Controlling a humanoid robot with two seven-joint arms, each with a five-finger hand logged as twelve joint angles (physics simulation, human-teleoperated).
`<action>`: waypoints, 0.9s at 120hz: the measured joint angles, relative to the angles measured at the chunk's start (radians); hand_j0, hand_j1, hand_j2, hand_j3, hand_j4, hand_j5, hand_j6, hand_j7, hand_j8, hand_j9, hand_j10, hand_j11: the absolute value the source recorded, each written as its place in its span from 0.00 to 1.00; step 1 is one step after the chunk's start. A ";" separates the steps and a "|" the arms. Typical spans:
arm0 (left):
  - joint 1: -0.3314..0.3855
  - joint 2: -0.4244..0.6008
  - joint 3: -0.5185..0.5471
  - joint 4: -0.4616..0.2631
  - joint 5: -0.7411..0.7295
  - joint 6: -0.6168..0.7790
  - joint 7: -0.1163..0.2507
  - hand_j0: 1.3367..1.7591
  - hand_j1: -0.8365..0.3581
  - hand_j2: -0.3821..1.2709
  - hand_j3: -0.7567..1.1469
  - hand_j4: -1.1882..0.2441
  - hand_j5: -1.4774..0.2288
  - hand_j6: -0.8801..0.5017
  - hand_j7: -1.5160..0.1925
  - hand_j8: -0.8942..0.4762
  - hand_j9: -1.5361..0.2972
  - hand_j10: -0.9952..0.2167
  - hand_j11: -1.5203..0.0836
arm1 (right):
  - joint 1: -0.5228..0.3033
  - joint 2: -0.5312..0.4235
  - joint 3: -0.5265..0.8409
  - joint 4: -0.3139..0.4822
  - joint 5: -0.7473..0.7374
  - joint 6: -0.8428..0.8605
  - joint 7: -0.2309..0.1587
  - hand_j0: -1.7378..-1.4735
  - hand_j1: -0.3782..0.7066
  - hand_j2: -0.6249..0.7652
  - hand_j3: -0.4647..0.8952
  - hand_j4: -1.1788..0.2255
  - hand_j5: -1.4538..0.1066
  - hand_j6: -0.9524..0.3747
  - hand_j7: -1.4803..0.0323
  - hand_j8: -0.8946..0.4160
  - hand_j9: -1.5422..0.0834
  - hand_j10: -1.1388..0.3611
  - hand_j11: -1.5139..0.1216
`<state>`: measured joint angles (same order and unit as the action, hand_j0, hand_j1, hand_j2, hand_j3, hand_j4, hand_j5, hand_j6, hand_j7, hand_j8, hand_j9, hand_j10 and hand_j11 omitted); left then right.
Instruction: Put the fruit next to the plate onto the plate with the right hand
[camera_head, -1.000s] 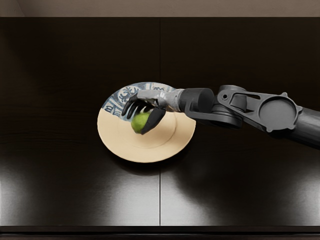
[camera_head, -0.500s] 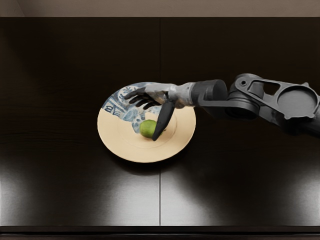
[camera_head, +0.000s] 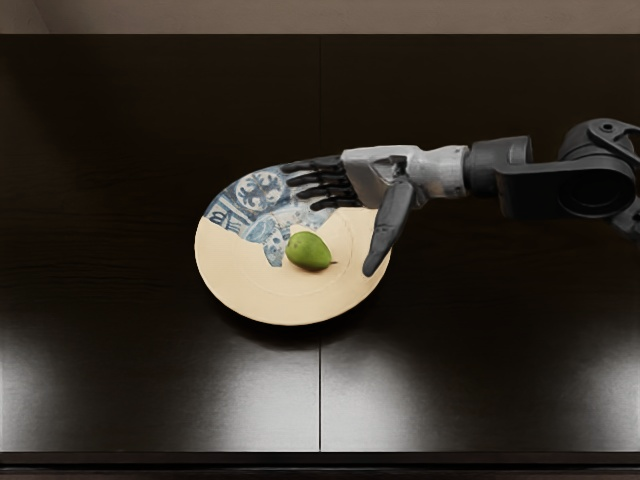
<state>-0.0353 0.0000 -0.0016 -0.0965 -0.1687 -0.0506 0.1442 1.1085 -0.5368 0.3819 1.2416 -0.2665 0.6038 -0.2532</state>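
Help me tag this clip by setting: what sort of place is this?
Probably a simulated tabletop test scene, not a home kitchen: a dark glossy table, one plate holding a green fruit, and the robot's right hand open above it.

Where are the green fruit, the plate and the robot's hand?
green fruit (camera_head: 308, 250), head view, middle of its skin.
plate (camera_head: 250, 292), head view, bare tan part near its front rim.
right hand (camera_head: 362, 178), head view, grey palm behind the spread fingers.

fruit (camera_head: 308, 250) on plate (camera_head: 250, 295), robot hand (camera_head: 362, 195) just right, over the rim
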 joint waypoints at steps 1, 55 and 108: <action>0.000 0.000 0.000 0.000 0.000 0.000 0.000 0.76 0.97 0.23 0.40 0.81 0.85 0.62 0.87 0.64 0.82 0.80 0.93 | -0.003 -0.003 0.003 0.000 0.003 0.001 0.000 0.30 0.04 0.45 0.34 0.83 0.92 0.71 0.97 0.67 0.94 0.75 0.92; 0.000 0.000 0.000 0.000 0.000 0.000 0.000 0.76 0.97 0.23 0.40 0.81 0.85 0.62 0.87 0.64 0.82 0.80 0.93 | -0.073 -0.262 0.037 -0.001 0.199 0.007 -0.001 0.30 0.03 0.45 0.34 0.84 0.93 0.72 0.98 0.68 0.95 0.76 0.92; 0.000 0.000 0.000 0.000 0.000 0.000 0.000 0.76 0.97 0.23 0.40 0.81 0.85 0.62 0.87 0.64 0.82 0.80 0.93 | -0.115 -0.329 0.036 -0.008 0.240 0.007 0.000 0.30 0.03 0.45 0.34 0.84 0.93 0.72 0.98 0.68 0.95 0.76 0.93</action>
<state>-0.0353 0.0000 -0.0018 -0.0966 -0.1687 -0.0505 0.1441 0.9935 -0.8658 0.4177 1.2333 -0.0263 0.6111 -0.2534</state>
